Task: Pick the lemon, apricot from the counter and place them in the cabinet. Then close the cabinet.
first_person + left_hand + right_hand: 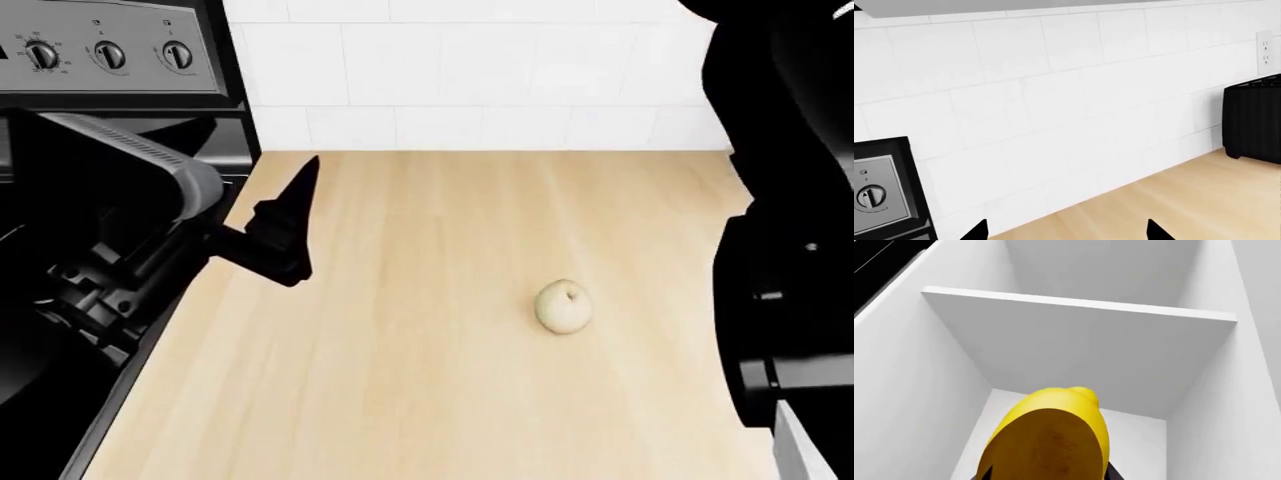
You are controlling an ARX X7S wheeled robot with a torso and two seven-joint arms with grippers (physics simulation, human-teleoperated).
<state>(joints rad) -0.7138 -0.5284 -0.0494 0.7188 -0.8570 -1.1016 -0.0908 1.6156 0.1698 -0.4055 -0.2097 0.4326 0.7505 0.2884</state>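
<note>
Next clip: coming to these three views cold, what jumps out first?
The bright yellow lemon fills the right wrist view, seemingly held by the right gripper, in front of a white cabinet shelf. In the head view, the pale apricot sits alone on the light wood counter, apart from the left gripper, which is near the stove edge. A black toaster stands against the tiled wall.

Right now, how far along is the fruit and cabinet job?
Nothing looks finished yet. In hand: the right gripper holds the lemon inside the open cabinet, below a shelf and not yet set down. Left to do: the apricot lies untouched on the counter, and the left gripper hovers open and empty near the stove. After that, the cabinet needs closing.
</note>
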